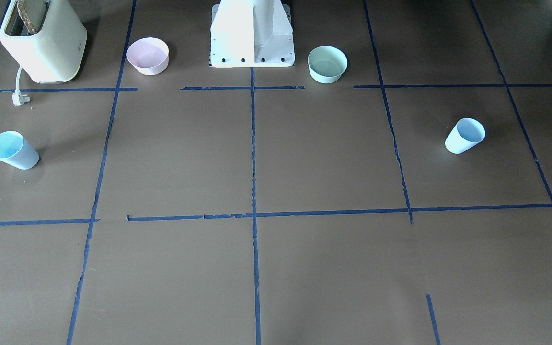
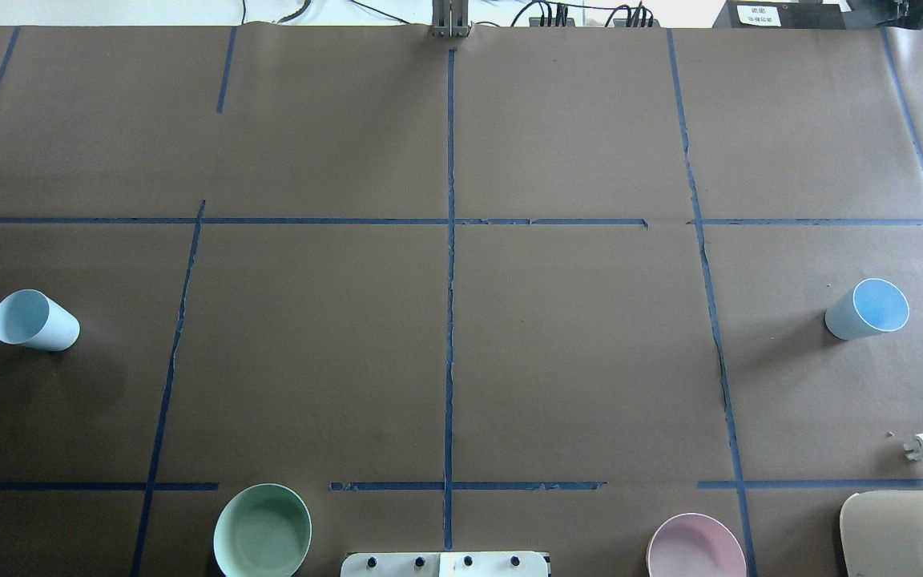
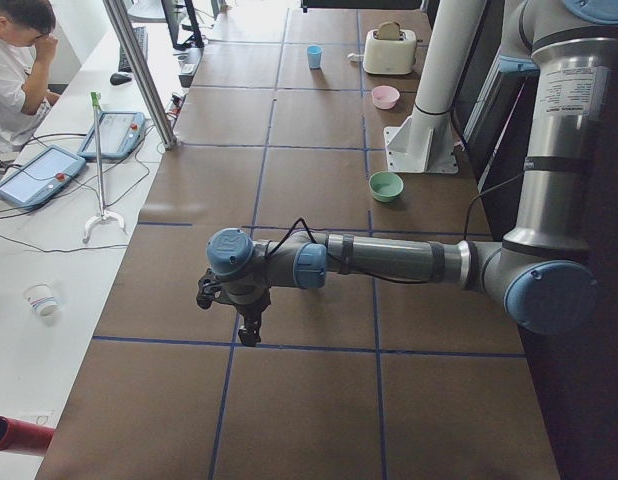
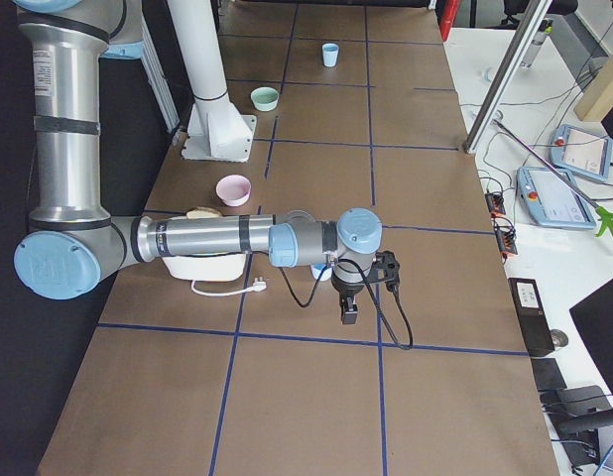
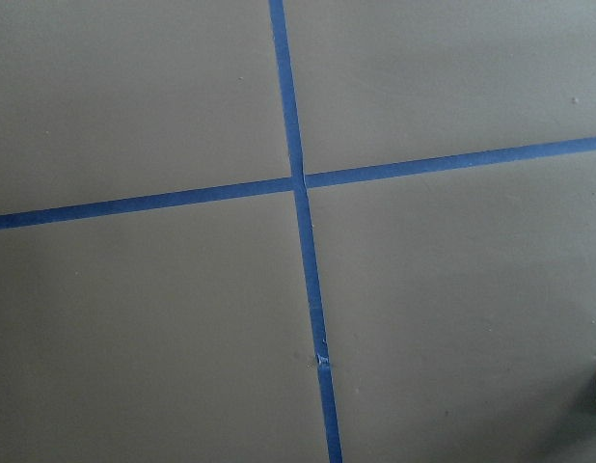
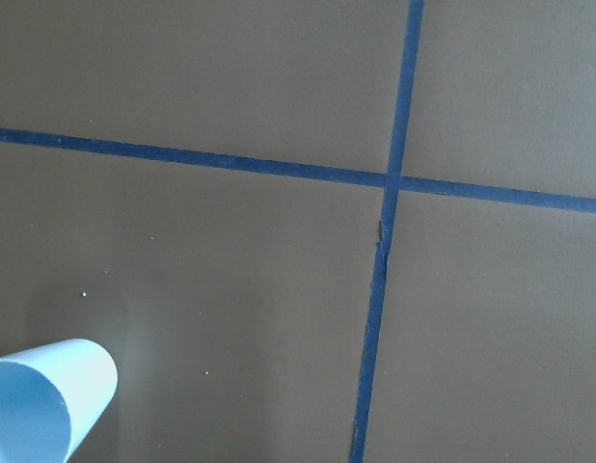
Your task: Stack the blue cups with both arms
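On the table [image 1: 304, 158], blue cups [image 1: 14, 150] [image 1: 465, 135] well apart, arm label [image 3: 574, 92] illegible.

You're looking at a matt brown paper sheet [image 1: 333, 163] over the table, marked with dull blue tape strips [image 1: 253, 153] that are frayed and torn in places. The pale blue tapered plastic cup on the robot's left [image 1: 465, 136] and the pale blue tapered plastic cup on its right [image 1: 13, 150] look smooth, with a soft satin sheen. So do the round pink plastic bowl [image 1: 148, 56] and the round mint-green plastic bowl [image 1: 327, 64]. The cream toaster [image 1: 48, 40] has a smooth, glossy shell. The white pedestal [image 1: 252, 38] looks like painted metal. The left arm [image 3: 389, 260] and right arm [image 4: 207, 238] show silver-grey metal tubes with smooth light blue caps.
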Controlling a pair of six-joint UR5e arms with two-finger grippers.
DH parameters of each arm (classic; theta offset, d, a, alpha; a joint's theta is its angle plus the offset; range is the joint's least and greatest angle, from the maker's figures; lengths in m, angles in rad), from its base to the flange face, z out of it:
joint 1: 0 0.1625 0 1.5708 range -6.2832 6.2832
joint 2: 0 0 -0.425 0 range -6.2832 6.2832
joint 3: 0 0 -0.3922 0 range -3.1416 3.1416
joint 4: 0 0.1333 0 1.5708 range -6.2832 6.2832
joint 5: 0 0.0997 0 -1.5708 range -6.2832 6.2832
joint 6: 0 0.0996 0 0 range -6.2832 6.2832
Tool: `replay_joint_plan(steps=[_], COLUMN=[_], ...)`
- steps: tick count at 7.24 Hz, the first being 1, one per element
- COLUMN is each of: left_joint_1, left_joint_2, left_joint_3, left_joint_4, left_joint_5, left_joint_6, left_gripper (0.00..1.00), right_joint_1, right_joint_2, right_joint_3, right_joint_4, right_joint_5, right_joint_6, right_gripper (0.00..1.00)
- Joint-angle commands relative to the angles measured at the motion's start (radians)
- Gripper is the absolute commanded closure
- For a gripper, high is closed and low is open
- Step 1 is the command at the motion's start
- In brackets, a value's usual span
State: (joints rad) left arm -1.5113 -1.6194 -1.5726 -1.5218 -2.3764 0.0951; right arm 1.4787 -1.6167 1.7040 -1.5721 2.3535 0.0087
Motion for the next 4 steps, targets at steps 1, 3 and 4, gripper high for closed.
replay_joint_plan(steps=[1,3,4], left_joint_1=[-0.003,0.0,0.0], left_joint_2=[0.013,0.015,0.015], left_joint_3=[-0.015,-0.006,-0.003], left_joint_4=[-0.029,-0.026,-0.026], left_joint_5=[0.025,0.028,0.031], left_joint_6=[0.024,0.029,0.025], left_gripper=[0.0,0.0,0.0], right_joint_1=[0.0,0.0,0.0], right_joint_2=[-0.002,-0.005,-0.009], right_joint_3=[0.002,0.003,0.005], right_joint_4=[0.0,0.0,0.0], right_joint_5=[0.004,0.001,0.001], right_joint_6=[-0.001,0.0,-0.001], right_gripper=[0.0,0.0,0.0])
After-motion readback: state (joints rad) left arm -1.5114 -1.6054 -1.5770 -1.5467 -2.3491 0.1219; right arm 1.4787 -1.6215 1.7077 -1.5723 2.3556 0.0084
